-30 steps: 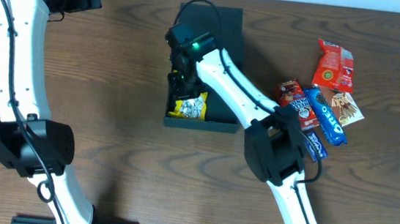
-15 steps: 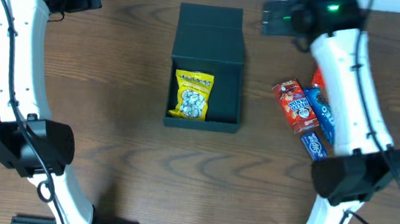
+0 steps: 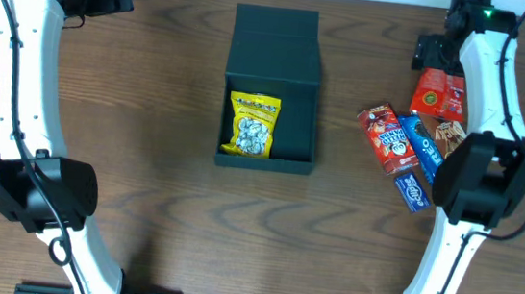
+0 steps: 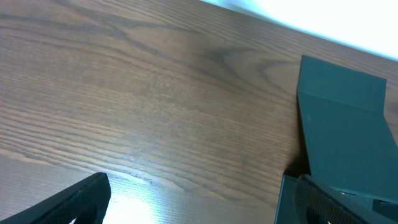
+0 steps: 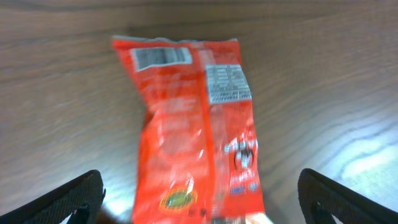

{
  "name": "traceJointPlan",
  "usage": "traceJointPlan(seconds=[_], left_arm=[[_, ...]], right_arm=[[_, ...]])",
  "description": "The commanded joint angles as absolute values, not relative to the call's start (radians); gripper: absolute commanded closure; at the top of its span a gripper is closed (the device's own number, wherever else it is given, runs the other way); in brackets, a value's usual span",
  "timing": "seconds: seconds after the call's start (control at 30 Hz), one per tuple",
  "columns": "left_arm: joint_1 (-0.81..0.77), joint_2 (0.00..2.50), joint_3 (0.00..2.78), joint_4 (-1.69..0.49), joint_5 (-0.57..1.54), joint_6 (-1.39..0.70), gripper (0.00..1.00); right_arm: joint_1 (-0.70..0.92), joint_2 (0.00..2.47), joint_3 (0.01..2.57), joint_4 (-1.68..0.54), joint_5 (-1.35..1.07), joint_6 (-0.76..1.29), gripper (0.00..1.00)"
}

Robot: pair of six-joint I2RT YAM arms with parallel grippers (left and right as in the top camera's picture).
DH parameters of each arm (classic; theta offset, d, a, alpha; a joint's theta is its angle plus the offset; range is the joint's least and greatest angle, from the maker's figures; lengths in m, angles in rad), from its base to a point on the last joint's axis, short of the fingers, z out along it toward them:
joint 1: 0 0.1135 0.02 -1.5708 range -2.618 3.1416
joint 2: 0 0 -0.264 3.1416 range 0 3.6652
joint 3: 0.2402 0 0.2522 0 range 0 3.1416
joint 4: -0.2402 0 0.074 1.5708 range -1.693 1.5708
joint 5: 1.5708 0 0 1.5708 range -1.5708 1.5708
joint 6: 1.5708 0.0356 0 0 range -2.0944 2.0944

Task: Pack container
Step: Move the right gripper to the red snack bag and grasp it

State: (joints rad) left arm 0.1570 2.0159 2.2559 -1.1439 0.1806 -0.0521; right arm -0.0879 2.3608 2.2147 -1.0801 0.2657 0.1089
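Far from me is my right pincer (image 5: 199, 194). Its two fingers stand as wide apart as they go, one at each lower corner of the wrist view, and they hold nothing. Directly below, in the gap between them, lies a red packet (image 5: 193, 124), flat on the wooden worktop (image 5: 323, 74). It lies lengthwise away from me, with the printed label at its far end. It looks a little crumpled, and I do not touch it yet. From above, a small heap of other snacks lies just beside this packet, on the side nearer to the robot's base: a brown packet (image 3: 454, 136), a blue Oreo packet (image 3: 427, 148), a red-fronted packet (image 3: 386, 138) and a smaller blue one (image 3: 413, 192), some overlapping. Further left, in the middle of the worktop, is the container (image 3: 296, 121), well apart from the heap. Its flap lid (image 3: 275, 37) is folded back and one yellow packet (image 3: 251, 125) already lies inside, toward the left wall, so free floor remains beside it. Farthest away, at the back left corner, my left pincer (image 4: 194, 193) hangs over bare wood, also fully open and empty, with the container's lid at the right edge of its view. I judge that the packing is only begun and that the step in hand is the fetching of the red packet. The next move asks me to go straight down, keep the packet centred, and close across its narrow width. I think the shiny foil may slip or fold, so the grip should take the body of the packet and not a loose edge, and it should not catch the brown packet next to it.
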Motion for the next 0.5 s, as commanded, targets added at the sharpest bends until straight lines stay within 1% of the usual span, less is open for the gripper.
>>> traceJointPlan(seconds=[0.0, 0.1, 0.47], left_arm=[[0.163, 2.016, 2.273, -1.145, 0.184, -0.06, 0.05], [0.163, 2.016, 2.273, -1.144, 0.184, -0.06, 0.05], [0.163, 2.016, 2.273, -1.143, 0.184, -0.06, 0.05]], right_arm=[[-0.115, 2.413, 2.21, -1.057, 0.227, 0.096, 0.01], [-0.129, 2.449, 2.21, -1.035, 0.159, 0.096, 0.01], [-0.157, 2.534, 2.21, -1.001, 0.16, 0.096, 0.01]])
